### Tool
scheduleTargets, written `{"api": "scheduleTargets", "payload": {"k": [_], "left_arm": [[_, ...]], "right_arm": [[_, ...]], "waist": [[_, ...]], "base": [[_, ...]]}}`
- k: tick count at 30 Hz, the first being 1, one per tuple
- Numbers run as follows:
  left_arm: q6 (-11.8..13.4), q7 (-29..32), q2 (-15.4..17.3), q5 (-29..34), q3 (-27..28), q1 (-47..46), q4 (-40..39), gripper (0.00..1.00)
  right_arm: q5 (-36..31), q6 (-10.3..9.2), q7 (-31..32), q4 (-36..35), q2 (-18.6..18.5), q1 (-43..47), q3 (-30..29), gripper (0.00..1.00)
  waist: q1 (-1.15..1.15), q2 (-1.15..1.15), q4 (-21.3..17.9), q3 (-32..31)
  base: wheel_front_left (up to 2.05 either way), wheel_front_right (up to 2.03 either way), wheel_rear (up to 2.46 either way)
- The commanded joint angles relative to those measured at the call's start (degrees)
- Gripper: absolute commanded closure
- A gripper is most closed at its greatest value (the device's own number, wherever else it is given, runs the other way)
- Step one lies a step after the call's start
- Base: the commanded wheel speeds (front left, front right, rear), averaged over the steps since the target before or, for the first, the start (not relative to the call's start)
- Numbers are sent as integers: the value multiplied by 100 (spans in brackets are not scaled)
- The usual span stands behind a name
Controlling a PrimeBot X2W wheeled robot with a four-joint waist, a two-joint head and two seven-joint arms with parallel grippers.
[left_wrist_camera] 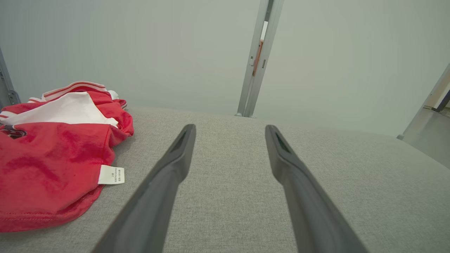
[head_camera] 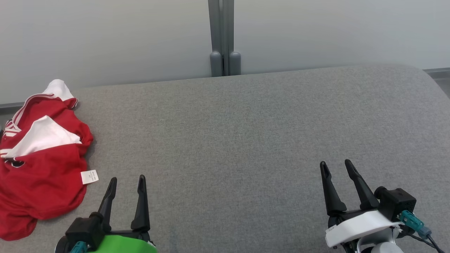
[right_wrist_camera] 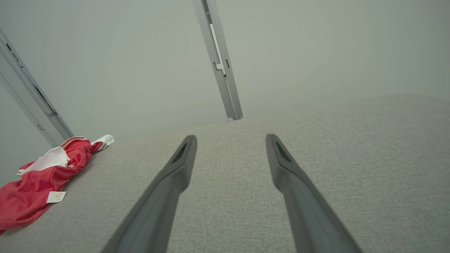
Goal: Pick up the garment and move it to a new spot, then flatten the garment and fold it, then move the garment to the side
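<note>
Garment point(head_camera: 42, 182): red with white panels and white stripes along one edge. It lies crumpled in a loose heap at the far left of the grey fabric surface point(head_camera: 228, 140) and runs past the left edge of the head view. A white care label point(head_camera: 89, 176) sticks out from its right edge.

Left gripper point(head_camera: 127, 178): just right of the garment, near the label, not touching. Jaws apart, empty.

Right gripper point(head_camera: 335, 162): over the right part of the surface, well apart from the garment. Jaws apart, empty.

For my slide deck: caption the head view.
Left claw and right claw open and empty; crumpled red-and-white garment lies on the grey surface, far left.
</note>
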Motion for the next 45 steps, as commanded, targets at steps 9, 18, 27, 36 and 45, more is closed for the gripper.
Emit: {"api": "scheduleTargets", "payload": {"k": [9, 18, 27, 36, 45], "left_arm": [[-13, -133, 43, 462, -93, 93, 23, 0], [5, -191, 45, 667, -134, 128, 88, 0], [-18, -191, 44, 605, -136, 98, 175, 0], [-22, -191, 44, 638, -152, 62, 197, 0], [62, -190, 43, 668, -102, 142, 149, 0]], "right_arm": [[-448, 10, -135, -48, -1, 65, 29, 0], [-699, 10, -195, -79, 1, 126, 74, 0], [-744, 10, -194, -60, 1, 145, 93, 0], [-765, 10, -194, -50, 1, 175, 76, 0], [-786, 10, -194, -78, -1, 259, 105, 0]], "waist": [[0, 0, -21, -36], [0, 0, -38, -70], [0, 0, -61, -64], [0, 0, 1, -76], [0, 0, 437, -102]], "base": [[0, 0, 0], [0, 0, 0], [0, 0, 0], [0, 0, 0], [0, 0, 0]]}}
